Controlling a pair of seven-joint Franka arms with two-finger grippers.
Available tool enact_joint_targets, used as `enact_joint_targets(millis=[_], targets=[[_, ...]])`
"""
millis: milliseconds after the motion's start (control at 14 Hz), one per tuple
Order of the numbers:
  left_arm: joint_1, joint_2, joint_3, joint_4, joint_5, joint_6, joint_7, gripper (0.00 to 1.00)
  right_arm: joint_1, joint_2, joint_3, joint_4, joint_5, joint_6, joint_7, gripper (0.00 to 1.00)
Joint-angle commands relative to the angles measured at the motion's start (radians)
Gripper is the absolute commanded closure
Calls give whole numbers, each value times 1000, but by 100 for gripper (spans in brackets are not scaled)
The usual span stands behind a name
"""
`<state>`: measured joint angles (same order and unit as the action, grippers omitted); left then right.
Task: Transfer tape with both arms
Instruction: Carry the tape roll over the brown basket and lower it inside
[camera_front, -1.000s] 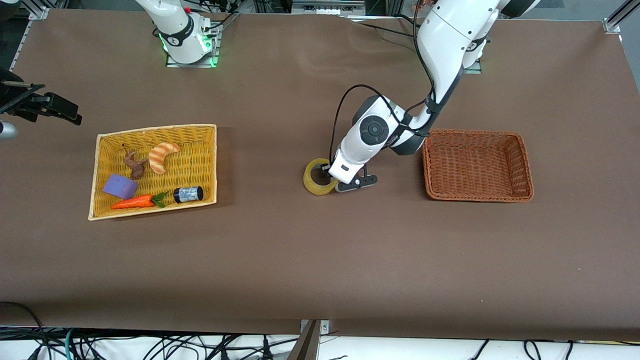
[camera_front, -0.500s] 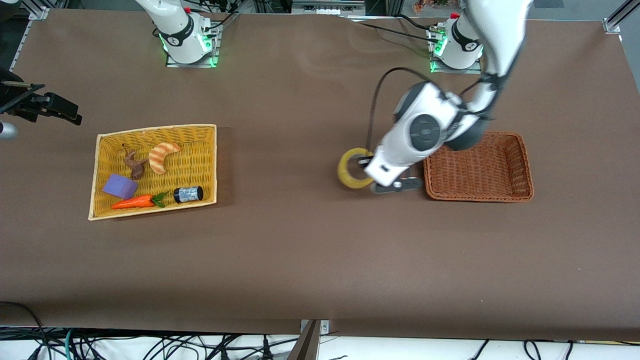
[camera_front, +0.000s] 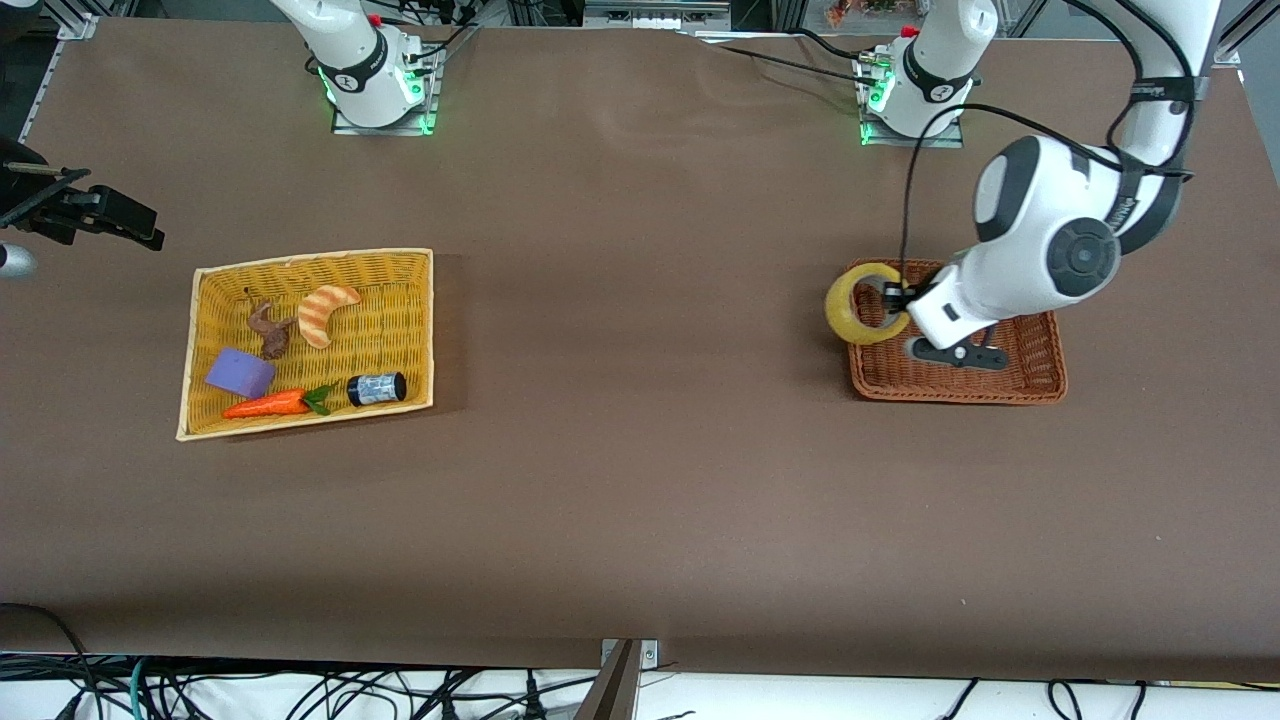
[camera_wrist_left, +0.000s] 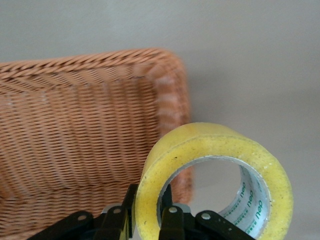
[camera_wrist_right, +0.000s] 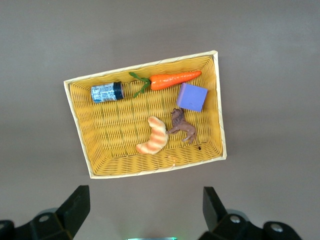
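Carrying step, judged from the layout: tape (camera_front: 866, 303) held up in the air by the left gripper (camera_front: 897, 301), jaws clamped on the roll's wall, one finger inside the grey core and one outside, as seen in the left wrist view (camera_wrist_left: 150, 210). Hanging over the brown basket (camera_front: 1040, 385), right at that basket's corner toward the table's middle and the robots' bases, half over the rim and half over bare table (camera_front: 640, 500).

Roll roughly flat rather than on edge: ring face and open hole turned up toward the front camera, so the axis through the hole running steeply upward, not level.

Next move, as a guess: shifting further over the basket's floor, lowering, then parting the jaws; clearing the rim first looks needed.

Right gripper (camera_wrist_right: 145, 212) waiting high over the yellow basket (camera_front: 420, 330) near the right arm's end of the table, jaws wide apart, empty.
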<state>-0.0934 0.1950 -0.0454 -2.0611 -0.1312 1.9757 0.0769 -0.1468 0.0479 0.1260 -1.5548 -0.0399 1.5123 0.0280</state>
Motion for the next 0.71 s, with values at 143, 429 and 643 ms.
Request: enact_joint_targets(millis=[143, 429, 643], targets=[[21, -3, 57, -203, 99, 291, 190, 100, -2, 9, 4, 22, 17, -14, -2, 0], [15, 61, 93, -194, 99, 402, 241, 100, -2, 12, 4, 22, 17, -12, -3, 0], [11, 64, 93, -203, 99, 393, 225, 0, -2, 13, 4, 22, 31, -12, -5, 0]])
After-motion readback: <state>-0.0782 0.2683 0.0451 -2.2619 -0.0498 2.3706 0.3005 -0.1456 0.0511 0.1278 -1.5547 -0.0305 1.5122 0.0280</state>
